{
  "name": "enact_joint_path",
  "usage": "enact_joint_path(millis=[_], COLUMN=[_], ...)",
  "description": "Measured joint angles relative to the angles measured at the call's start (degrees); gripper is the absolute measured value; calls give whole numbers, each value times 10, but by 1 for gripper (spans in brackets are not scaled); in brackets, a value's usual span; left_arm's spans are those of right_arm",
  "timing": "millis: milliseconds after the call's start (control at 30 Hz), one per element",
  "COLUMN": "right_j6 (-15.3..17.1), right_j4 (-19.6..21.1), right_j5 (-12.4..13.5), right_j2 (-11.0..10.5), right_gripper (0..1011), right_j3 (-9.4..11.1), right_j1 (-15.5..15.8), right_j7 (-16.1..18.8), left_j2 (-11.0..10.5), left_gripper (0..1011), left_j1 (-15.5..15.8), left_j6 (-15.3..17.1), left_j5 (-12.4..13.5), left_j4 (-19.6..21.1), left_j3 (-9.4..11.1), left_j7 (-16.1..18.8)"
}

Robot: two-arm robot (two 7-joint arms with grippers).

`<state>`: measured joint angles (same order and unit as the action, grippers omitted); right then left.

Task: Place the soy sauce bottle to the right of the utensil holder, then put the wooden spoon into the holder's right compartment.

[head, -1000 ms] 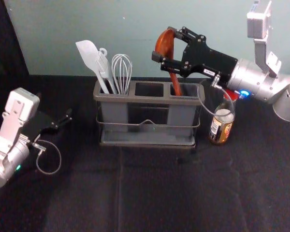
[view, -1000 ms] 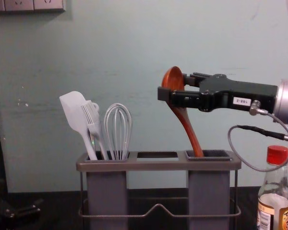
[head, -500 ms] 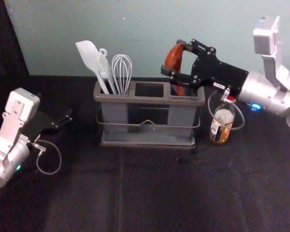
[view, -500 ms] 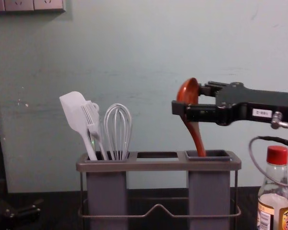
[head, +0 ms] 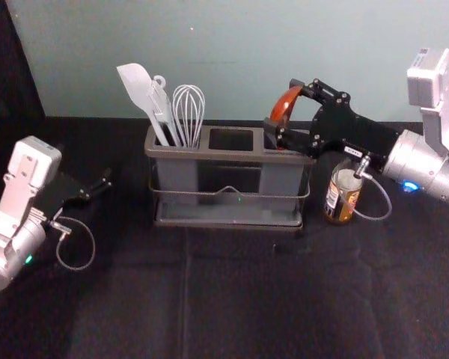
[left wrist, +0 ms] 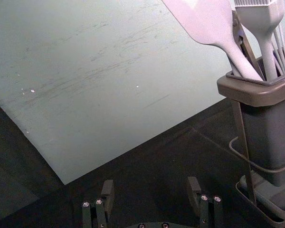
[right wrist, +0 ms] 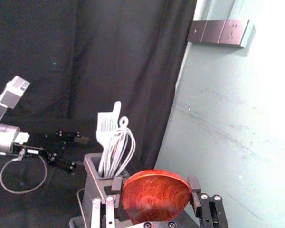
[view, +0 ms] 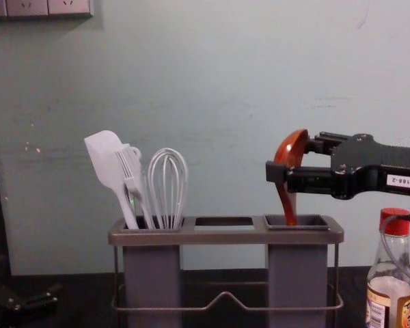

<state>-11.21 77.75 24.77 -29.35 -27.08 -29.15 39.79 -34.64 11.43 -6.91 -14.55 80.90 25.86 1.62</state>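
Note:
My right gripper [head: 284, 106] is shut on the wooden spoon [head: 281, 114] by its bowl; in the right wrist view the gripper [right wrist: 155, 185] has a finger on each side of the bowl [right wrist: 154, 195]. In the chest view the spoon's handle [view: 288, 205] points down, its lower end within the right compartment [view: 297, 273] of the utensil holder [view: 225, 236]. The soy sauce bottle [head: 342, 196], red-capped in the chest view, stands upright right of the holder, apart from it. My left gripper [head: 105, 182] is parked at the left, open in the left wrist view [left wrist: 150, 190].
A white spatula [head: 137, 86], a brush [head: 162, 105] and a whisk [head: 188, 112] stand in the holder's left compartment. The right gripper's cable [head: 389, 200] loops close by the bottle. Behind the dark-covered table [head: 232, 299] rises a pale wall [head: 209, 45].
The right gripper has moved right and down with the spoon. The spoon stands more upright and its handle reaches deeper into the right compartment. The left arm, holder and bottle have not moved.

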Motion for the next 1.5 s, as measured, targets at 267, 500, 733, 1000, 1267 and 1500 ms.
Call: enact_joint_path(millis=[267,500,733,1000,1267,1500], right_j6=[5,8,10,11,11,10], right_j4=[-5,-10,-12,-12,-12,-12], right_j5=[-6,-9,-9,-8,-8,-8], right_j2=[3,7,8,9,9,9], right_gripper=[842,842,842,842,842,869], right_j3=[1,1,3,3,3,3], right_j1=[3,3,7,7,7,7], right_j7=[-1,-1,-1,-1,-1,-1], left_j2=[0,0,0,0,0,0], left_gripper=[1005,1005,1005,1005,1005,1005], left_j1=[0,0,0,0,0,0], left_j6=[0,0,0,0,0,0], left_j5=[0,0,0,0,0,0], left_j4=[0,0,0,0,0,0], left_j3=[0,0,0,0,0,0], left_j7=[0,0,0,0,0,0])
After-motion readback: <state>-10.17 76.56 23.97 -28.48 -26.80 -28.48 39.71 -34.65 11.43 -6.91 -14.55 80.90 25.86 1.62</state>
